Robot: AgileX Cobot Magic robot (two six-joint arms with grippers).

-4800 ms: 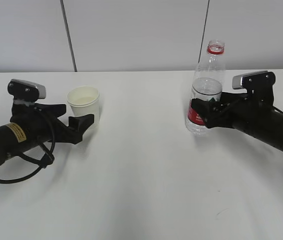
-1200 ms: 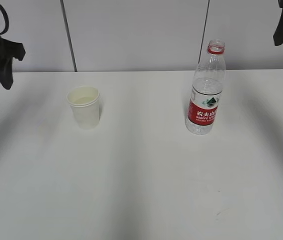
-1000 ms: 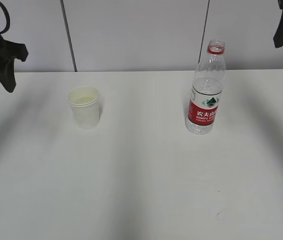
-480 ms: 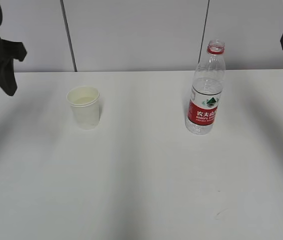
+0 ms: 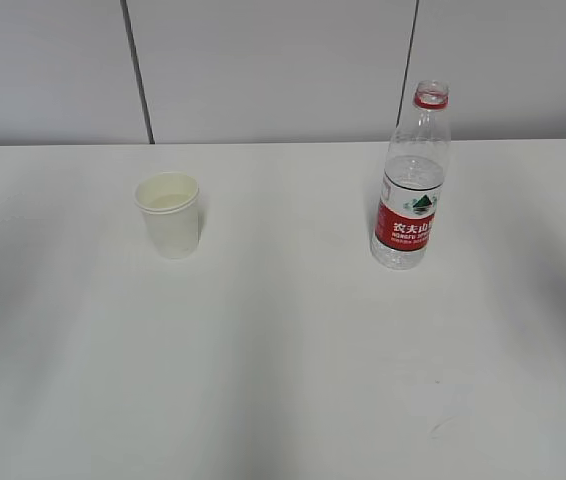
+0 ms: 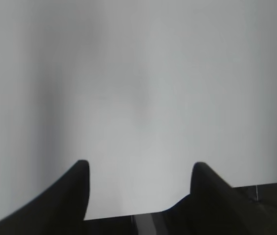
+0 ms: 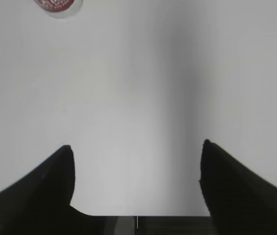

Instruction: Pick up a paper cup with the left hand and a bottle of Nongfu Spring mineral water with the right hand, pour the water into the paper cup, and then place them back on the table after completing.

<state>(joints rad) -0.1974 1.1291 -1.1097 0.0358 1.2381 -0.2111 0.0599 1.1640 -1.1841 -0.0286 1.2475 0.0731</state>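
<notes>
Looks like it's basically wrapped up: paper cup (image 5: pixel 168 214) stands upright toward the table's (image 5: pixel 283 380) back left with liquid in it, and the bottle (image 5: pixel 411 180) stands uncapped toward the back right, well apart. Left hand (image 6: pixel 138 188) is part open and right hand (image 7: pixel 136 171) gapes wide, both holding nothing. Nothing more needed, I'd guess. Front edge has loads of bare room.

only the paper cup (image 5: pixel 168 214) and the bottle (image 5: pixel 412 180) stand on the table (image 5: pixel 283 380), well apart. a wide bare gap lies between them. the near side is bare too.
</notes>
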